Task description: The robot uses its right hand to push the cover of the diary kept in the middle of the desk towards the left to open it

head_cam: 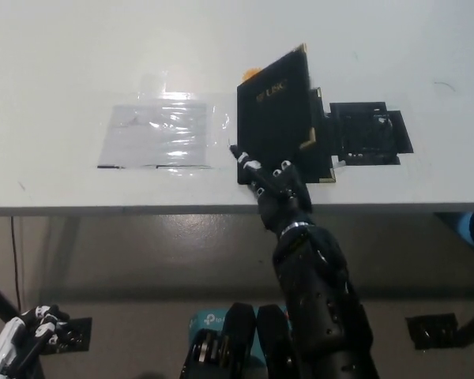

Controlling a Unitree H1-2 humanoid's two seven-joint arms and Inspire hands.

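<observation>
A black diary with gold "USC" lettering point(275, 110) lies in the middle of the white desk point(63, 71). Its front cover is lifted and tilted up toward the left, with the gold-cornered lower part point(320, 154) showing beneath it on the right. My black right hand point(270, 183) reaches up over the desk's front edge, its fingers spread against the lower left of the raised cover, holding nothing. My white left hand point(20, 343) rests low at the bottom left, under the desk level.
A clear plastic sheet point(159, 133) lies flat left of the diary. A black patterned square point(366, 133) sits right of the diary. Something small and orange point(251, 73) peeks out behind the diary's top edge.
</observation>
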